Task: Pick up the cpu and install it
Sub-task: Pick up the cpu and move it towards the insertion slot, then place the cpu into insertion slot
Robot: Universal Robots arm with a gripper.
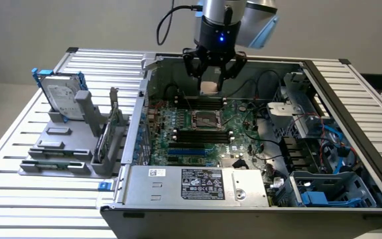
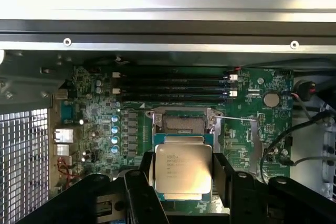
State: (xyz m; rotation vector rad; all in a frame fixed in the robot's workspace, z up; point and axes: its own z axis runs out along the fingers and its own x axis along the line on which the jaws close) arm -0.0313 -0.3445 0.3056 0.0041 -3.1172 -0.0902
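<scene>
The cpu (image 2: 182, 167), a small flat square chip with a silver metal top and green edge, sits between my black fingers (image 2: 224, 174), gripped on both sides. My gripper (image 1: 211, 82) hangs above the far part of the open computer case, with the cpu (image 1: 210, 87) showing pale between its fingers. The open cpu socket (image 1: 205, 119) lies in the middle of the green motherboard, below and nearer the front than the gripper. In the wrist view the socket (image 2: 182, 123) with its raised metal frame sits just beyond the held chip.
Black memory slots (image 2: 173, 85) run beside the socket. The case wall (image 1: 144, 94) rises on the exterior view's left, cables and a drive cage (image 1: 317, 144) on its right. A power supply (image 1: 201, 184) spans the front. A grey stand with a hard drive (image 1: 63, 97) sits outside the case.
</scene>
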